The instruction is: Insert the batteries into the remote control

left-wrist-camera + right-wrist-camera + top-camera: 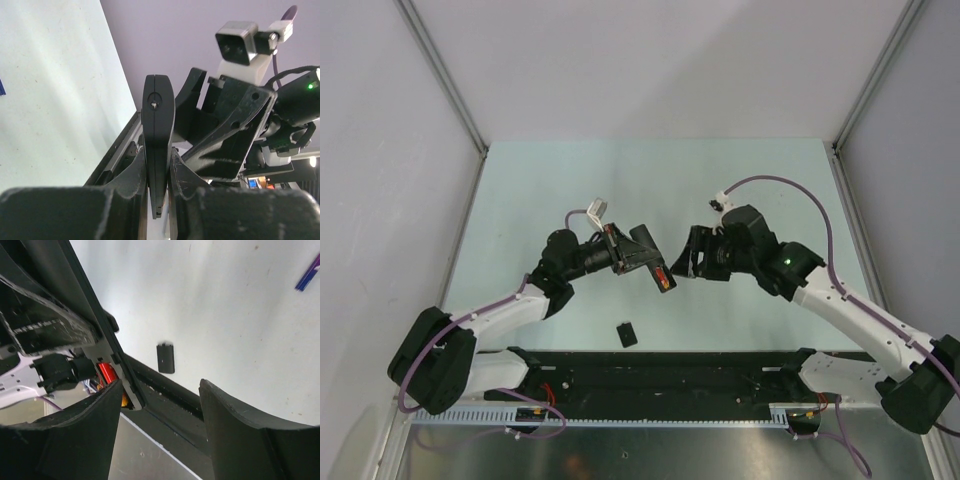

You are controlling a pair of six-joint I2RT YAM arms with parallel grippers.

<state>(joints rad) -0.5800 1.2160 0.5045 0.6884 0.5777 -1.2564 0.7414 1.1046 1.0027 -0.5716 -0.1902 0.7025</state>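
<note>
My left gripper [630,258] is shut on the black remote control [653,260] and holds it above the table. In the left wrist view [157,155] the remote [157,125] stands edge-on between the fingers. A red-orange battery [663,279] sits in the remote's near end and also shows in the right wrist view [106,372]. My right gripper [685,262] is open and empty right beside that end; its fingertips [112,390] nearly touch the remote [95,335]. A blue-purple battery [307,274] lies on the table, hidden in the top view.
A small black cover piece [627,333] lies on the pale green table [650,180] in front of the grippers and shows in the right wrist view [165,358]. A black rail [660,372] runs along the near edge. Grey walls enclose the table.
</note>
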